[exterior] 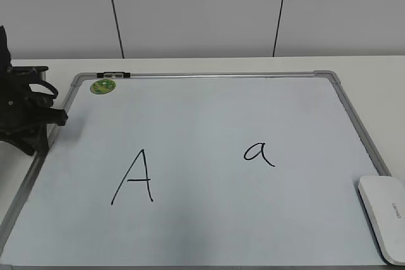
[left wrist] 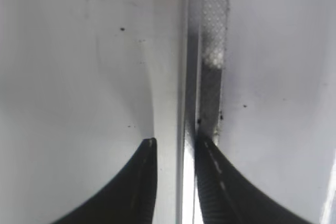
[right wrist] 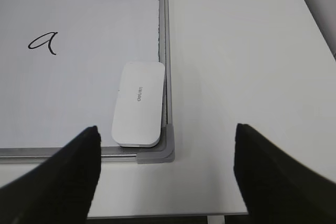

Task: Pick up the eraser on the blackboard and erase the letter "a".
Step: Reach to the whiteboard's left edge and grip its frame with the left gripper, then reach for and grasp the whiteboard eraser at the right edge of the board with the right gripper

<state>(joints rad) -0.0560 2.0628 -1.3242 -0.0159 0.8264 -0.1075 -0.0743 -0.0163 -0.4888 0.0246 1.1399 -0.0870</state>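
The eraser (exterior: 383, 216), a white rounded block with grey lettering, lies flat on the front right corner of the blackboard (exterior: 209, 115), which is a white board in a silver frame. The letter "a" (exterior: 259, 153) is at centre right, left of and beyond the eraser. In the right wrist view, my right gripper (right wrist: 167, 129) is wide open and empty, hovering over the board's grey corner cap, with the eraser (right wrist: 139, 103) just ahead and the "a" (right wrist: 43, 42) further left. My left gripper (exterior: 35, 115) rests at the board's left edge; its fingers (left wrist: 176, 142) are nearly together over the frame strip (left wrist: 212, 51).
A larger capital "A" (exterior: 133, 178) is written at the board's front left. A round green magnet (exterior: 102, 86) and a dark clip (exterior: 114, 74) sit at the far left corner. White table (right wrist: 241, 51) lies to the right of the board.
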